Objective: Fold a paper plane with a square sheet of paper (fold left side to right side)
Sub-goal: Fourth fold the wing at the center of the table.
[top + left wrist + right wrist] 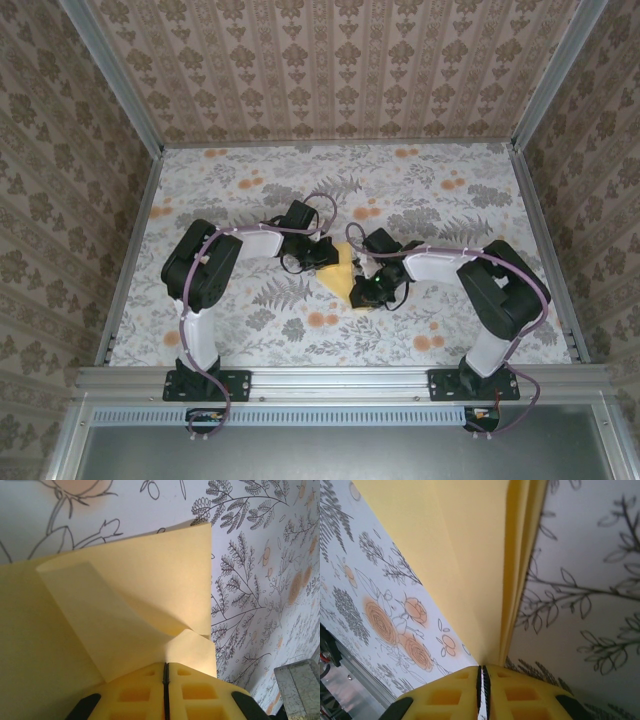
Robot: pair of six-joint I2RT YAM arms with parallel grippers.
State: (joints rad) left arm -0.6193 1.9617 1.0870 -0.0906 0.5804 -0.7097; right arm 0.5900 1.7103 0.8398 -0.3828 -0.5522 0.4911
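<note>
The pale-yellow paper (343,272) lies creased and partly folded at the middle of the table, between the two arms. My left gripper (325,255) comes at it from the left. In the left wrist view that gripper (166,664) is shut, with a curled flap of the paper (125,605) rising out from between its yellow fingers (135,695). My right gripper (368,285) sits at the paper's lower right edge. In the right wrist view it (481,667) is slightly open where several stacked layers of the paper (470,555) run down into the jaw tips.
A floral cloth (300,190) covers the table, with patterned walls on three sides. An aluminium rail (340,378) runs along the near edge, and a piece of it (350,675) shows close to the right gripper. Part of the right gripper shows by the left gripper.
</note>
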